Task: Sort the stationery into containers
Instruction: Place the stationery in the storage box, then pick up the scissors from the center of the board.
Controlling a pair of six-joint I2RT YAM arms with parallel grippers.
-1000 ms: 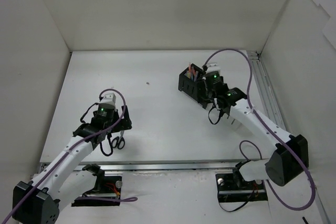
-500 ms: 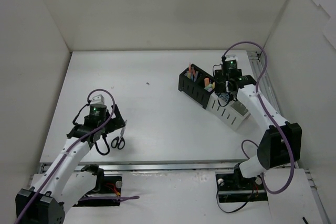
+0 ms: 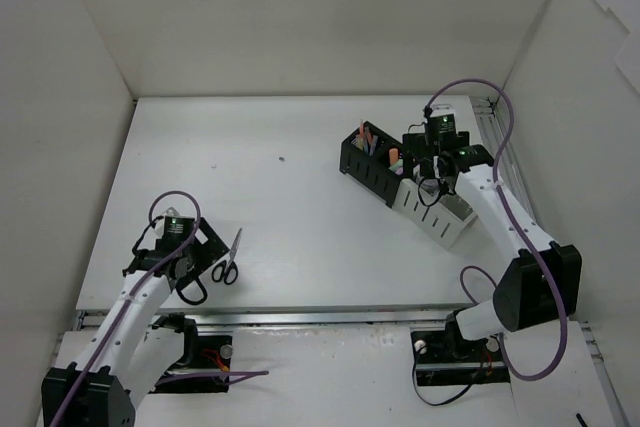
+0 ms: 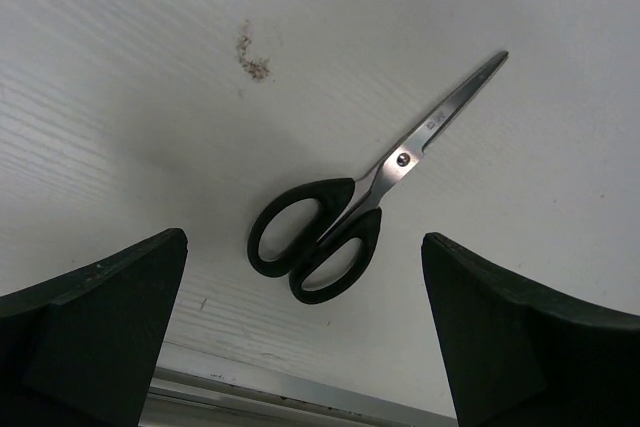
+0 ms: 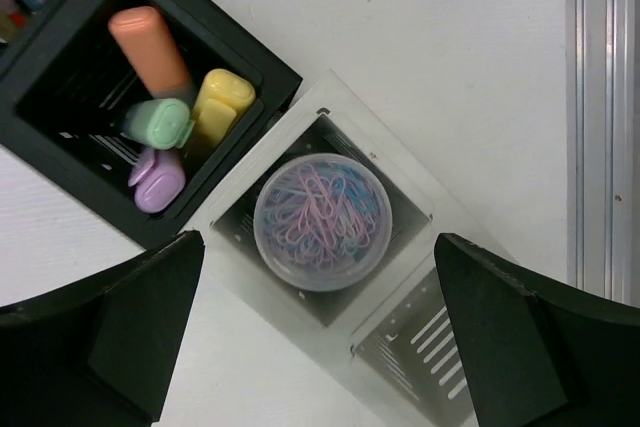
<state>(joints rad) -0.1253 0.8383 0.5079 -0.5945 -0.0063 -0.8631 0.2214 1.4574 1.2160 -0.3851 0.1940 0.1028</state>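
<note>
Scissors (image 4: 385,172): lying flat and closed on the tabletop (image 4: 130,77), framed between the left fingers and touching neither of them.
Left fingers (image 4: 100,327): standing spread as wide as they go, gripping nothing, hanging just above the scissors.
Lie of the scissors: the two black handle loops are pointing back toward the fingers and the steel blades are pointing away, all of it near the front edge of the tabletop.
Handling, as a judgement: the scissors are looking stiff and fairly light. The blades are thin, smooth and likely slippery against the surface. The thicker black loops, or the neck just behind the pivot, are offering the surer hold.
Right fingers (image 5: 110,327): spread wide and empty, hovering over the containers.
Clear tub (image 5: 322,220): sitting in a compartment of the white organizer (image 5: 400,342), filled with pastel paper clips, directly below the right fingers.
Black organizer (image 5: 240,42): resting against the white one, with orange, yellow, green and purple highlighters (image 5: 150,47) standing in its near compartment.
Progress, as a judgement: in the overhead view the scissors are looking like the one item lying outside the containers.
</note>
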